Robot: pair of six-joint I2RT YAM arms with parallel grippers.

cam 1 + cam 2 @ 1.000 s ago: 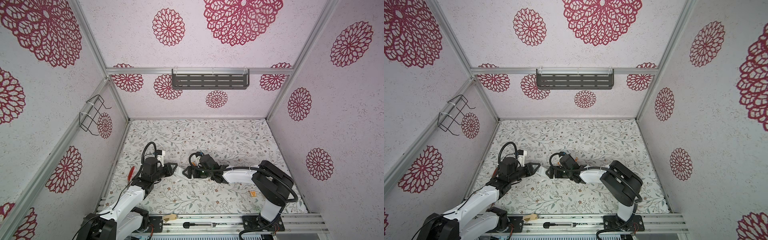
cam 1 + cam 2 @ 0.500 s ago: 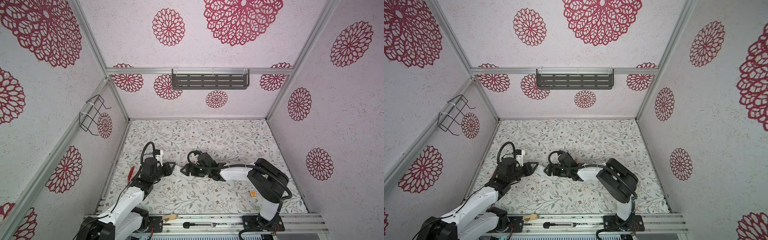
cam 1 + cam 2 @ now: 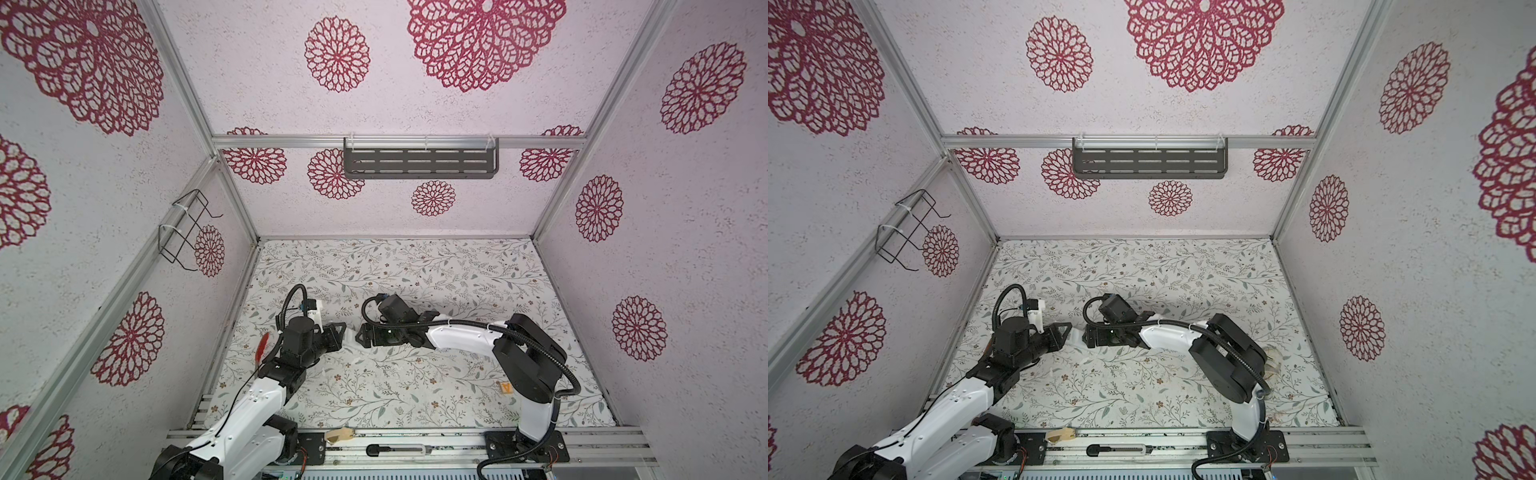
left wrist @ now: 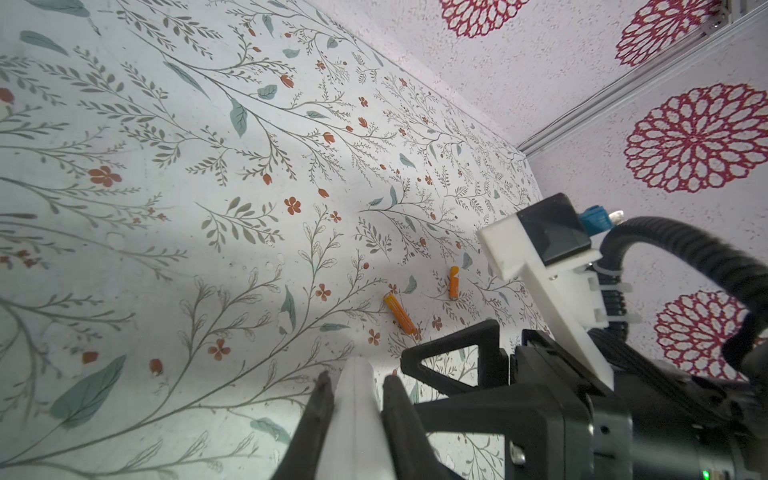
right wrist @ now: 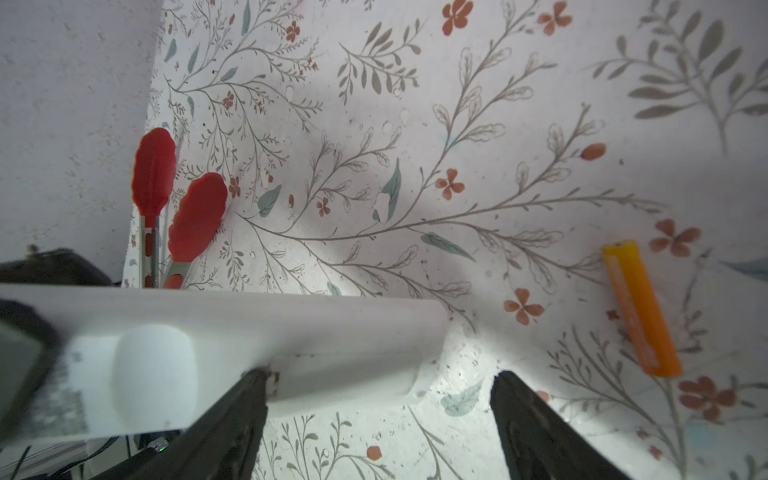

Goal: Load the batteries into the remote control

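The remote control (image 4: 355, 411) is a white bar, back side up, held just above the floral mat; both top views show it (image 3: 350, 338) (image 3: 1074, 336) between the two grippers. My left gripper (image 4: 356, 378) is shut on one end of it. My right gripper (image 5: 378, 376) stands open around the other end (image 5: 332, 332). One of its fingers (image 5: 249, 399) touches the remote's side, and the other finger (image 5: 523, 411) is apart from it. Two orange batteries (image 4: 400, 313) (image 4: 454, 282) lie on the mat beyond the remote. The right wrist view shows only one battery (image 5: 642, 309).
Red-tipped tongs (image 5: 174, 208) (image 3: 262, 347) lie by the left wall. A small orange-yellow tag (image 3: 506, 387) sits near the right arm's base. A dark shelf (image 3: 419, 163) hangs on the back wall and a wire basket (image 3: 187, 230) on the left wall.
My right gripper has moved left to the free end of the remote, its jaws narrowing a little. The left gripper keeps its hold and has barely shifted.
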